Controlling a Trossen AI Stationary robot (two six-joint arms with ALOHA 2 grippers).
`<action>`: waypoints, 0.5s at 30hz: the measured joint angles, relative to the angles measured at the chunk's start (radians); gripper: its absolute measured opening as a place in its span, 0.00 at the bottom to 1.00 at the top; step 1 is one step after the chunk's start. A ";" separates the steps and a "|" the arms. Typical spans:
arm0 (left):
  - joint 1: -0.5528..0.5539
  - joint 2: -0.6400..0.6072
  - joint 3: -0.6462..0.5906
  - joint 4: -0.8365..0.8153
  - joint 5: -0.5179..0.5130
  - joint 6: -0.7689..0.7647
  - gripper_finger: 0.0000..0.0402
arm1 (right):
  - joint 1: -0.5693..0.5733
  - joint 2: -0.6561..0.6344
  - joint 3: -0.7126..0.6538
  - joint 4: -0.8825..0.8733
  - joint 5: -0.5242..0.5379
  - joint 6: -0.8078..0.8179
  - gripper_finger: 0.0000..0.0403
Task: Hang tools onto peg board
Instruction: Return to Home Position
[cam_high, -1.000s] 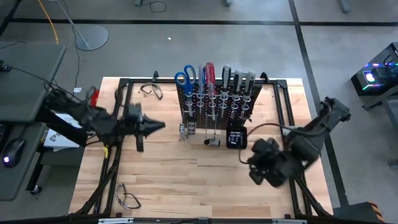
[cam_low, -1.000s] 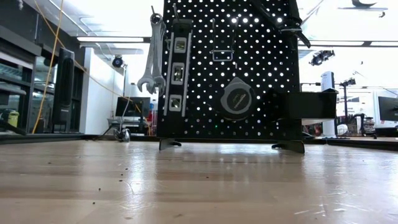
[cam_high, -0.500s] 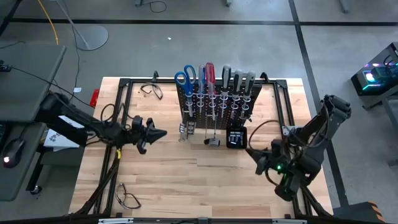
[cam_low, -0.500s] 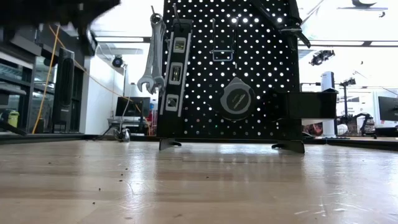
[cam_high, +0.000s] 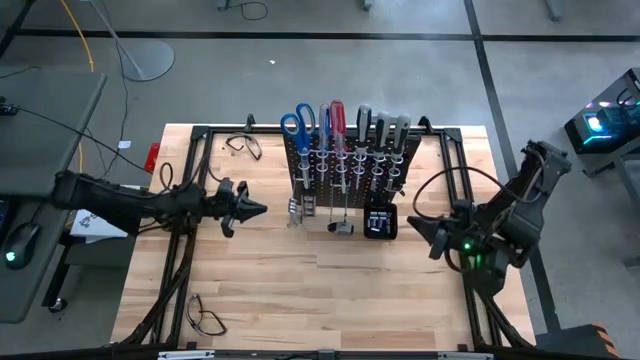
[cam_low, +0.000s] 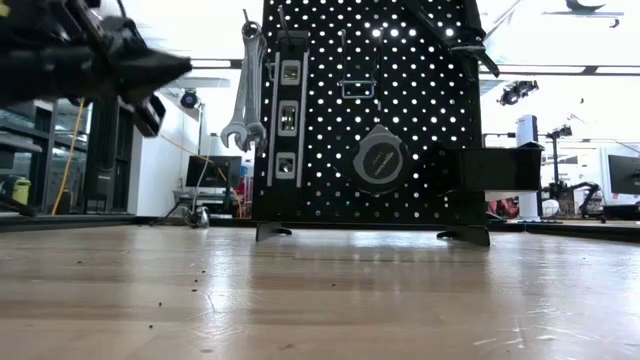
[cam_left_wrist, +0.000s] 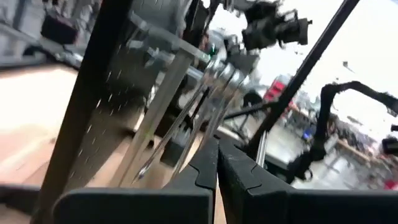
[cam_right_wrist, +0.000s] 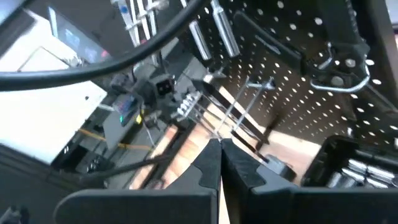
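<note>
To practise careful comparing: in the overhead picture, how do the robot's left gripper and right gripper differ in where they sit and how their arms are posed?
The left gripper sits left of the peg board; the right gripper sits to its right. The left gripper's arm stretches out nearly straight, while the right gripper's arm is folded back on itself. Both grippers point toward the board, shut and holding nothing.

Peg board (cam_low: 400, 110): black, dotted all over with an even grid of small holes, light shining through. Scissors (cam_high: 300, 135): bright blue handles. Next along, blue screwdriver (cam_high: 324, 113), red screwdriver (cam_high: 338, 112), grey screwdriver (cam_high: 364, 120). Wrenches (cam_low: 244, 95): plain silver. Table (cam_high: 300, 285): pale wood, plank-striped, black rails. Floor (cam_high: 400, 80): grey, crossed by dark lines.
</note>
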 joint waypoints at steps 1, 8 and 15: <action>0.032 -0.002 -0.001 -0.015 0.047 -0.007 0.00 | 0.000 -0.008 0.000 -0.009 -0.015 -0.003 0.00; 0.147 -0.004 0.000 -0.034 0.239 -0.001 0.00 | 0.016 -0.024 -0.071 -0.200 -0.158 0.291 0.00; 0.173 -0.006 0.000 -0.044 0.232 -0.007 0.00 | 0.056 -0.165 -0.352 -0.025 0.028 0.321 0.00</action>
